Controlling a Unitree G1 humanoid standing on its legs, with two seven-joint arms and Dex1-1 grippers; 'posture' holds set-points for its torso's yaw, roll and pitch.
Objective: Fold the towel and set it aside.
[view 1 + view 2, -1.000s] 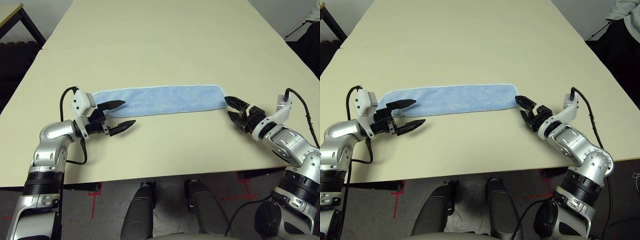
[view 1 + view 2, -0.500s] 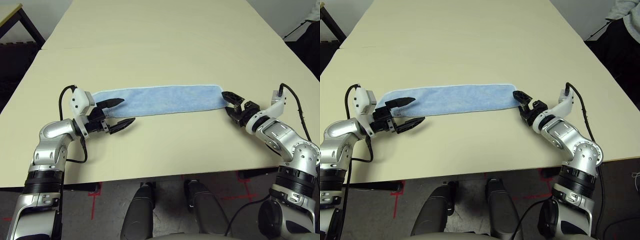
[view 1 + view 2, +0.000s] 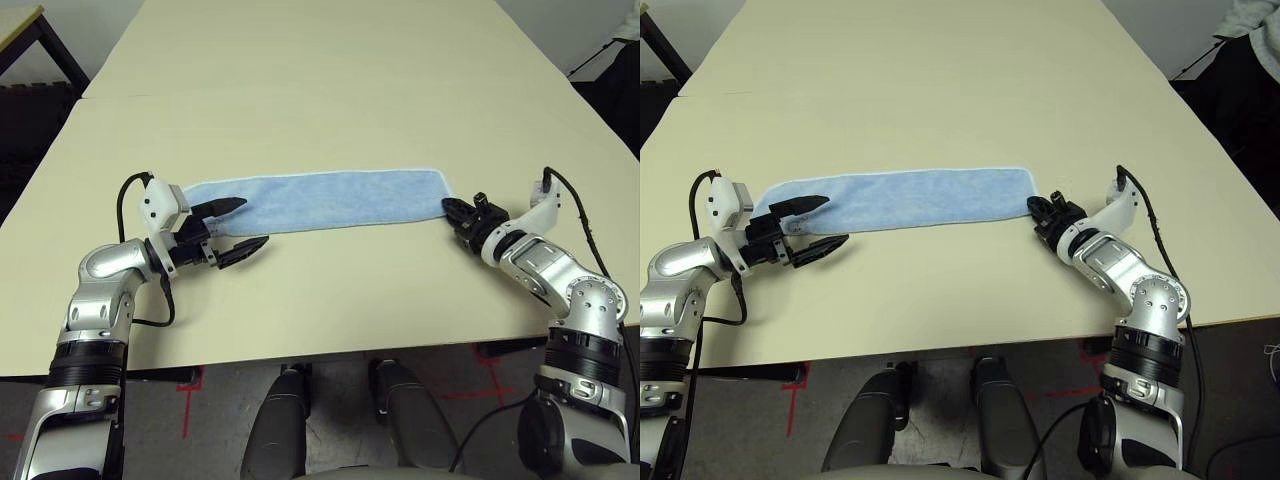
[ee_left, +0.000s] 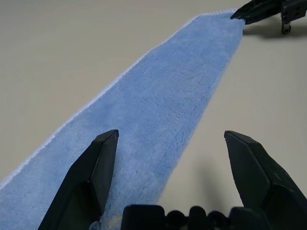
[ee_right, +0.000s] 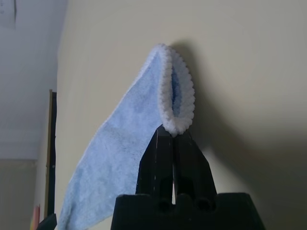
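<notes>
The towel (image 3: 318,199) lies flat on the table (image 3: 330,80), stretched long from left to right. The right gripper (image 3: 458,213) pinches the towel's right end, fingers squeezed together on the edge. The left gripper (image 3: 238,227) has its fingers wide apart around the towel's left end, so that end is not yet held.

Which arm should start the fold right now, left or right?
Probably the right. The right hand is already shut on the towel at its end edge, pinching the white trim. The left hand is open, straddling the other end without gripping it.
</notes>
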